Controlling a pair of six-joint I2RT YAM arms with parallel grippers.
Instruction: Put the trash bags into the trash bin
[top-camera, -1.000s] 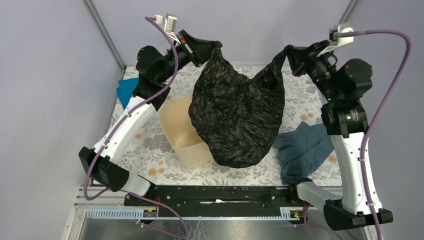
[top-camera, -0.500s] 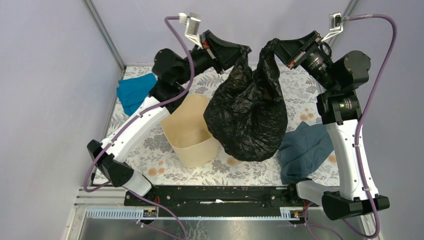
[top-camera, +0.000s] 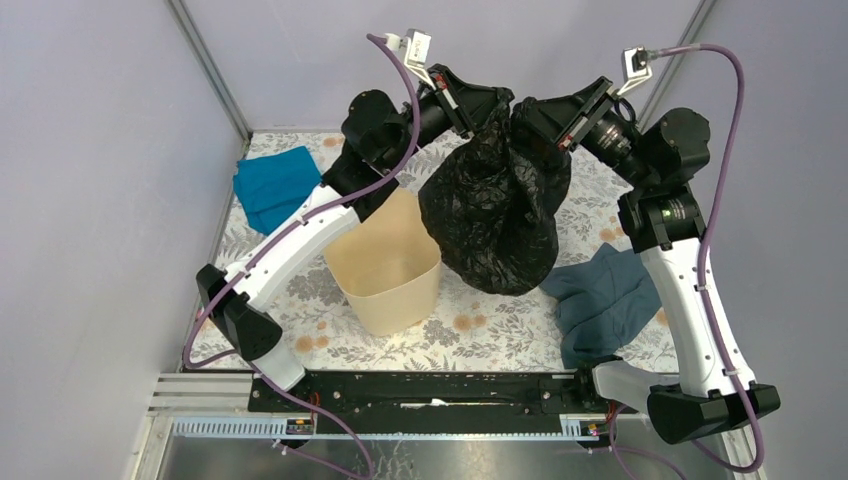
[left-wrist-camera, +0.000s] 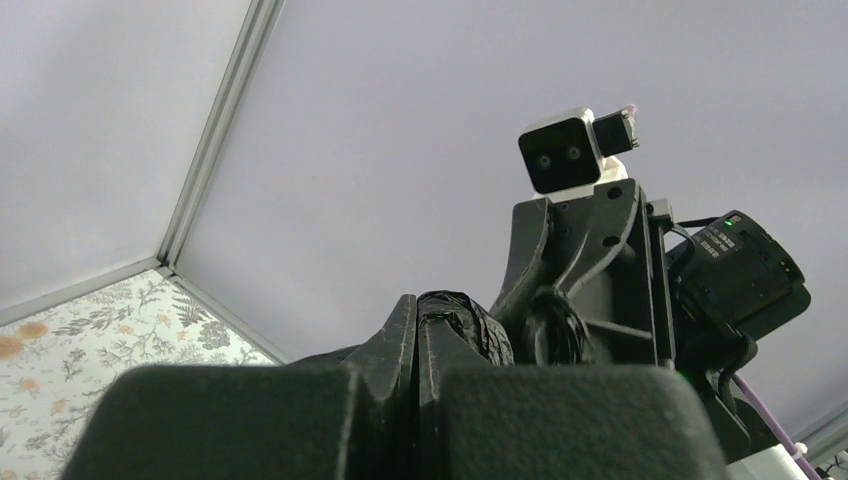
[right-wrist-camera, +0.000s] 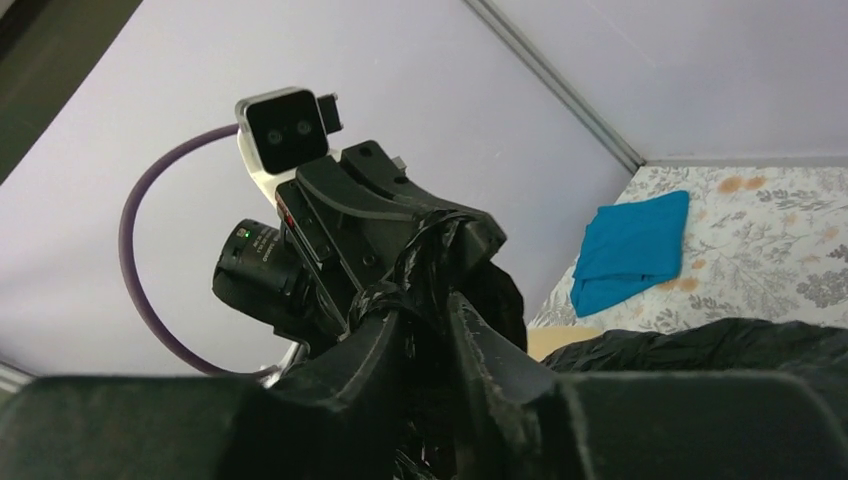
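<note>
Cloth of bright blue colour (top-camera: 272, 185) lies folded at the left of the top view, on the flowered bench (top-camera: 300, 300), close to the far left corner. To the right of it, near the middle of the frame, the beige trash bin (top-camera: 395, 305) stands upright with its mouth open.

Above the bin, at the upper middle, the left gripper (top-camera: 492, 102) is pressed together on a bunched part of the black trash bag (top-camera: 495, 215). In the left wrist view a twist of glossy plastic sits between its fingers.

Just beside it, almost tip to tip, the right gripper (top-camera: 522, 112) is opening around another bunch of the same bag, and the right wrist view shows the plastic between its slightly open fingers.

The bag hangs from both as a narrow, wrinkled sack, just right of the bin and outside it. Whether its bottom touches the bench, I cannot tell.

At the lower right a dark blue-grey cloth (top-camera: 605, 300) lies crumpled on the bench, next to the lower edge of the bag.
</note>
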